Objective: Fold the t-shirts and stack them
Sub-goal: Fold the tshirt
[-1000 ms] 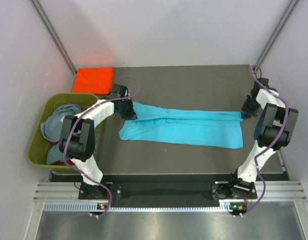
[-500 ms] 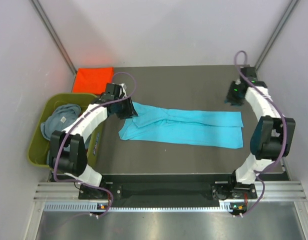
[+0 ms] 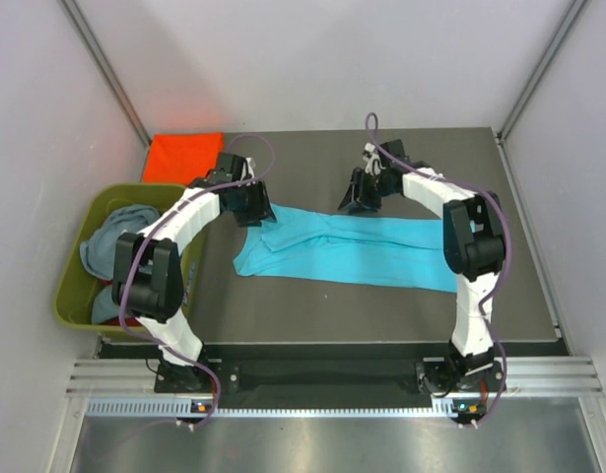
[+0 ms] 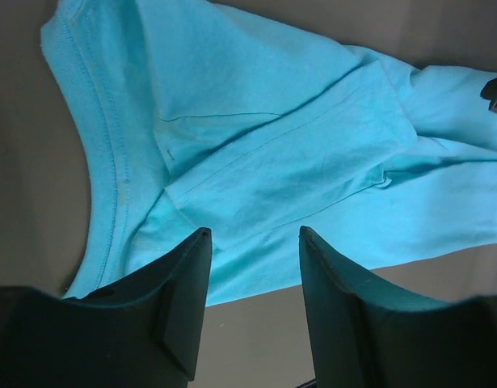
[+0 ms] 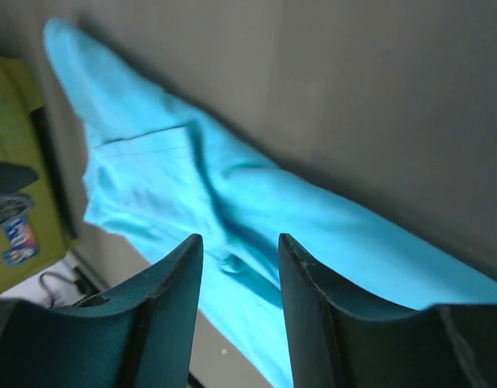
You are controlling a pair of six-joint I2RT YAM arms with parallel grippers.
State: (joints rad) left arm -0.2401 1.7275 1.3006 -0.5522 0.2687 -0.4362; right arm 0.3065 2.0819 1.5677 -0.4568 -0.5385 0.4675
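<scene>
Turquoise t-shirt (image 3: 381, 256), folded long, lying left-right, top probably leftward

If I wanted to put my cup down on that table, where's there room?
Bare table lies right of the turquoise t-shirt and along the strip on its near side. Crowded: the far left, with the left gripper, orange-red t-shirt and tub.

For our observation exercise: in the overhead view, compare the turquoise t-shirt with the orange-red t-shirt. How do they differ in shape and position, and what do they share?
Shape: the turquoise t-shirt lies as a long, narrow strip, while the orange-red t-shirt is a compact folded rectangle.
Place: the turquoise t-shirt stretches across the middle of the table; the orange-red t-shirt sits at the far left corner, behind the olive tub.
Shared: both are plain cloth lying flat.
</scene>
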